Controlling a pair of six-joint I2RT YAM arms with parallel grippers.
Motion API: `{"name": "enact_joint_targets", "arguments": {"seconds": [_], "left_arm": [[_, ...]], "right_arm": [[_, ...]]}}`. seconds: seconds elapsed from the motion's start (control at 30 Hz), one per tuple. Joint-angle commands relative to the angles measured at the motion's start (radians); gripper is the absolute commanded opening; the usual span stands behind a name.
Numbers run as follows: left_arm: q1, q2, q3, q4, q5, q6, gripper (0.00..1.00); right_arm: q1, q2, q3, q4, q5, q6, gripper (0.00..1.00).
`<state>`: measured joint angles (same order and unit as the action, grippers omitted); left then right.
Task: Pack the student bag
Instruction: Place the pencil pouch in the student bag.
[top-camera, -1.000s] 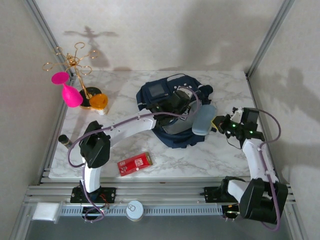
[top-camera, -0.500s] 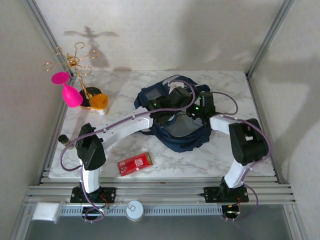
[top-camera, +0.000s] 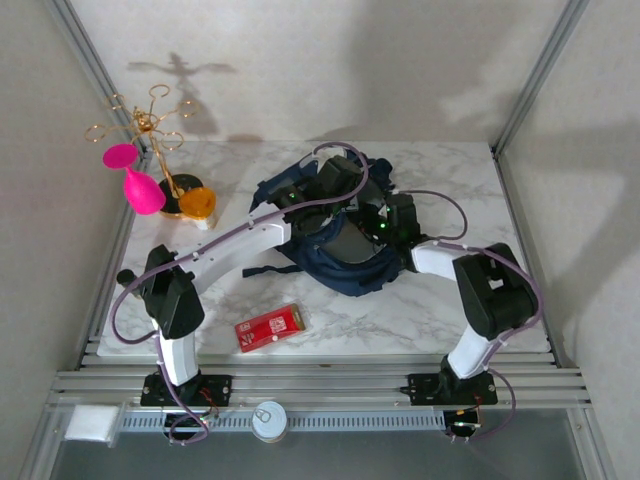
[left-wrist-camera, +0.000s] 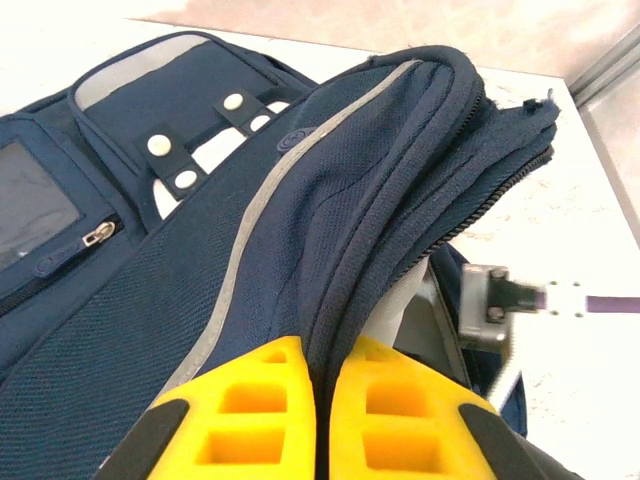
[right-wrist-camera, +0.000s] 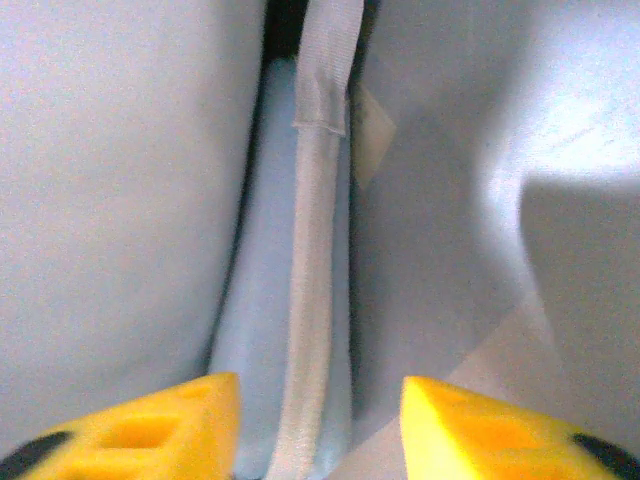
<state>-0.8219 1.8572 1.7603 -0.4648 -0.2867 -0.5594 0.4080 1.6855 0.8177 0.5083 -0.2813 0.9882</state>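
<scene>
The navy-blue fabric backpack (top-camera: 350, 278) lay mid-rear on the white marble tabletop (top-camera: 455, 175), with the flat red cardboard box (top-camera: 270, 327) in front of it to the left, near the front edge. The gold wire stand (top-camera: 150, 125) stood at the rear left corner, with the pink bulb-shaped object (top-camera: 143, 190) and the orange round cup (top-camera: 197, 203) beside its base. The left tool (left-wrist-camera: 318, 410) sat on the backpack's rim, the right tool (right-wrist-camera: 320, 420) inside it.

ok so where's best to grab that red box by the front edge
Take the flat red box across its narrow width, near the middle, coming straight down from above. It lies flat on the table, long axis slanted, both long edges free.
</scene>
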Motion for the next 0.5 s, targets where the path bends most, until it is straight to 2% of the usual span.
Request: {"name": "enact_joint_targets", "arguments": {"seconds": [0.0,0.1,0.2,0.27,0.37,0.47], "left_arm": [[0.001,-0.008,0.050,0.129,0.014,-0.048,0.00],[0.001,-0.016,0.027,0.157,0.041,-0.057,0.00],[0.001,-0.016,0.028,0.159,0.048,-0.063,0.00],[0.000,-0.013,0.033,0.158,0.055,-0.069,0.00],[0.000,-0.011,0.033,0.165,0.058,-0.084,0.00],[0.000,0.001,0.041,0.172,0.061,-0.091,0.00]], "right_arm": [[-0.015,-0.054,-0.007,-0.036,0.018,-0.053,0.33],[-0.015,0.049,0.085,-0.093,-0.059,-0.060,0.15],[0.010,0.140,0.141,-0.064,-0.075,-0.033,0.04],[0.039,0.194,0.194,-0.083,-0.052,-0.030,0.00],[0.084,0.267,0.253,-0.029,-0.119,-0.025,0.00],[0.094,0.243,0.211,0.080,-0.166,-0.025,0.00]]}}
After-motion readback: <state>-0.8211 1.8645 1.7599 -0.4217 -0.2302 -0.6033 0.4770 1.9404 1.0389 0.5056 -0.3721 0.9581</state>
